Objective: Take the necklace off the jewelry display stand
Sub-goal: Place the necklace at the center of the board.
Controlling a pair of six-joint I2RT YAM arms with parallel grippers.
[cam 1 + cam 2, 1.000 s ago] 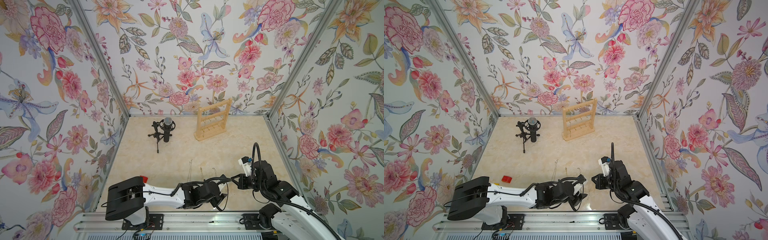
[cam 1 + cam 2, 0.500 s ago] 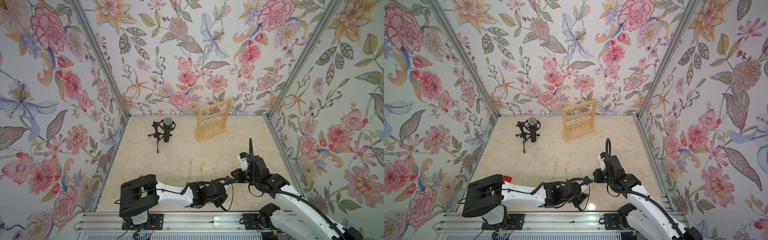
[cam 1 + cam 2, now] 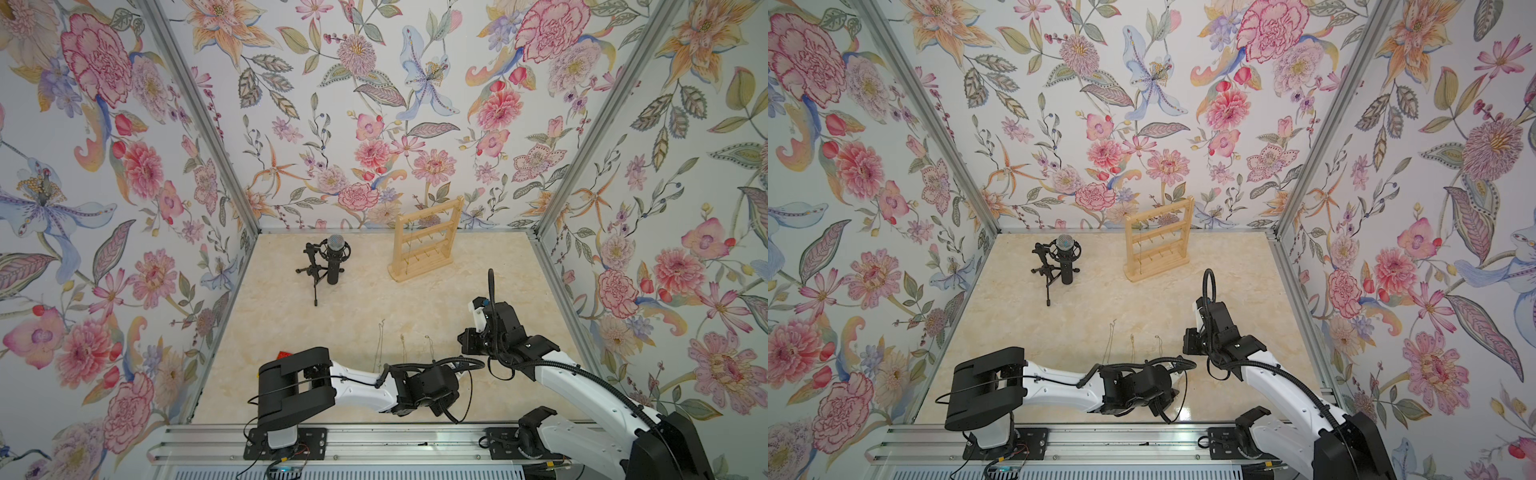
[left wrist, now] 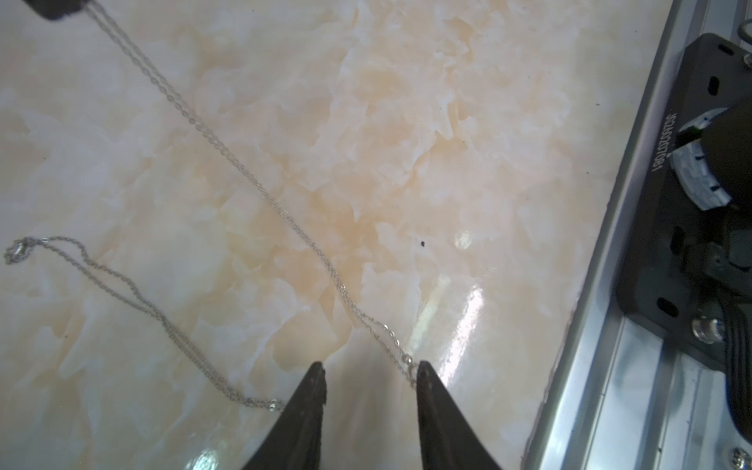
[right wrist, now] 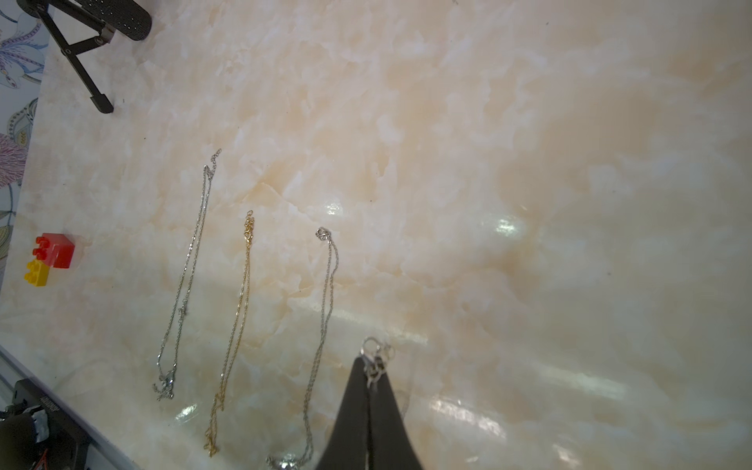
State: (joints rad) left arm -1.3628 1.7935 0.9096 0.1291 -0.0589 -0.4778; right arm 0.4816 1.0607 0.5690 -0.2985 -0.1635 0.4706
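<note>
Beige marble desk [image 3: 353,316]: pale wooden jewelry display stand [image 3: 422,269] upright at 12 o'clock, well apart from both arms at 6. Right end effector [image 5: 369,362] is clamped on the clasp of a thin silver necklace [image 4: 260,190]. Left end effector [image 4: 370,366] is open, with the chain's far end touching one jaw. Looks like the lay-down step, beside three chains lying flat [image 5: 240,313]. Next: lower flat, release.

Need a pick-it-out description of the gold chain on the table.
On the pale marble tabletop, toward its front edge, three thin chains lie side by side in a row. The gold chain is the middle one, and the only yellow one: a silver chain and a second silver chain flank it.
</note>
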